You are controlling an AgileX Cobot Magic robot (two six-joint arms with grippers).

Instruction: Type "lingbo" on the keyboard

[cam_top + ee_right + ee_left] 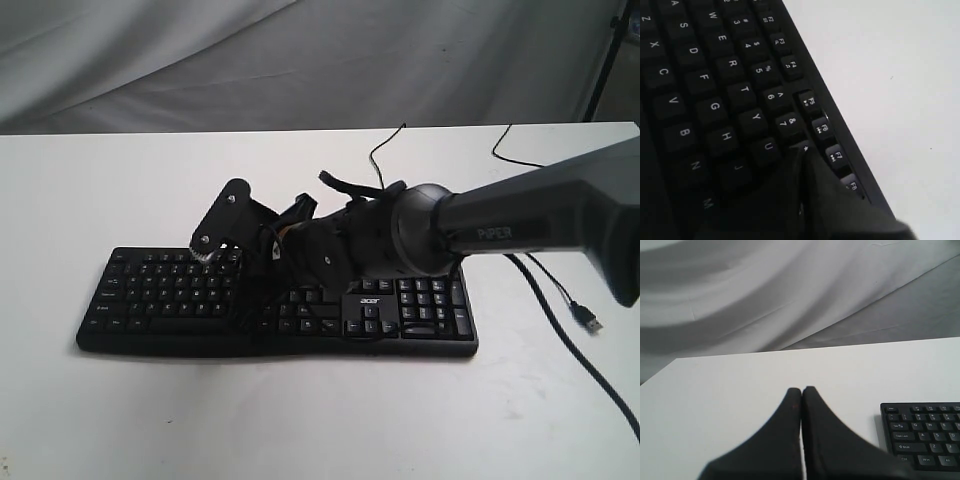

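The right arm [500, 215] covers the middle keys of the keyboard [150, 290].

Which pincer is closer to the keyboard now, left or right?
Right. The right pincer, shut, is at the number row of the keyboard, just past the 7 key. The left pincer, also shut, is over the table, apart from the keyboard's end.

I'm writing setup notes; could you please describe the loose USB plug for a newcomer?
On the white table, look right of the black keyboard, beyond its number pad. A thin black cable ends there in a small USB plug with a silvery tip, the only loose cable end in sight.
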